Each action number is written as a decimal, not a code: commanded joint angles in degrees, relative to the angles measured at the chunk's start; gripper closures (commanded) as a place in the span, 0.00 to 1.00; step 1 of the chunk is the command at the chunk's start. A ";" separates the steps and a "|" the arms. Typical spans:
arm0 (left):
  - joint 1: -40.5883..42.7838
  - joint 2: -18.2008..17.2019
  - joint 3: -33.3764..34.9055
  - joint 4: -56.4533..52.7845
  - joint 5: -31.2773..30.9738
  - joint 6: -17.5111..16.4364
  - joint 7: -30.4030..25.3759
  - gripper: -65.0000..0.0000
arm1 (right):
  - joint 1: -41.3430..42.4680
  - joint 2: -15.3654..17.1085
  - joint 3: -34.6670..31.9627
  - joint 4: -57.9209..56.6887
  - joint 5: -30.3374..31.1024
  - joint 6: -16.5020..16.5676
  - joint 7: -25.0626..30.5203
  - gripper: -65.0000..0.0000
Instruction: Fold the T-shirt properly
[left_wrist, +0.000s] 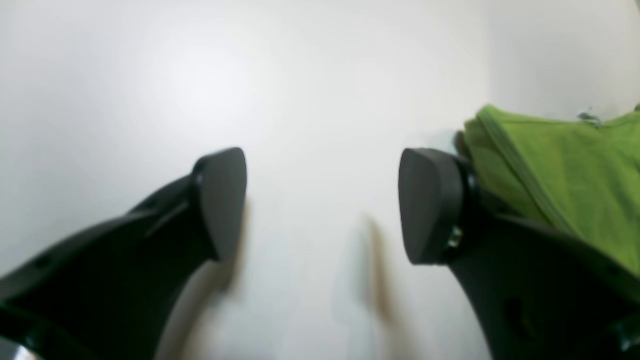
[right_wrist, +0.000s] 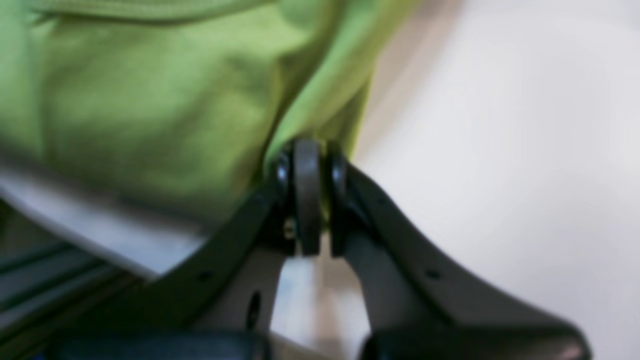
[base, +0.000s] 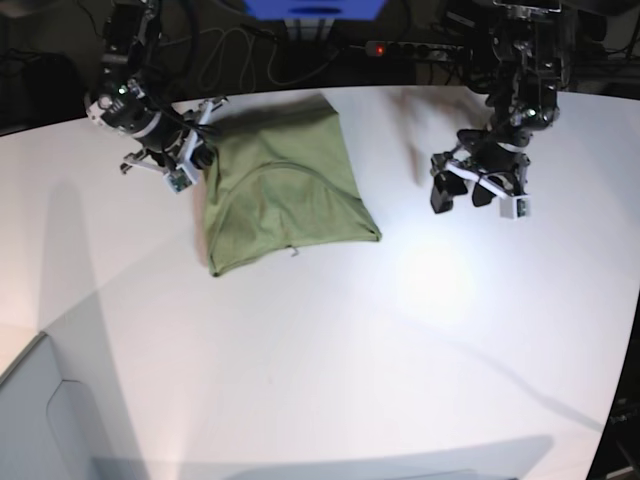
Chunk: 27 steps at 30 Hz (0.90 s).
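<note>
The olive-green T-shirt (base: 285, 190) lies partly folded on the white table (base: 420, 330), its neckline and small white tag (base: 292, 252) toward the front. My right gripper (base: 203, 152) is at the shirt's left edge; in the right wrist view this gripper (right_wrist: 307, 155) is shut on a fold of the green cloth (right_wrist: 150, 100). My left gripper (base: 460, 195) hovers over bare table to the right of the shirt. In the left wrist view it (left_wrist: 322, 200) is open and empty, with the shirt (left_wrist: 565, 170) beside its right finger.
A power strip with a red light (base: 400, 47) and cables lie behind the table's far edge. A blue object (base: 315, 8) stands at the back centre. A grey surface (base: 30, 420) adjoins the table's front-left corner.
</note>
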 joint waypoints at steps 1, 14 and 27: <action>0.59 -0.70 -0.28 1.03 -0.30 -0.21 -1.01 0.30 | -1.43 0.36 0.01 2.74 1.02 1.08 1.10 1.00; 6.21 -0.79 -2.92 4.55 -0.30 -0.38 -1.01 0.30 | -7.94 -0.25 -2.45 16.54 1.20 1.08 0.92 1.00; 11.66 -0.79 -3.09 5.51 -0.30 -0.38 -1.01 0.30 | -4.78 -2.36 -5.61 1.42 1.11 1.08 6.99 1.00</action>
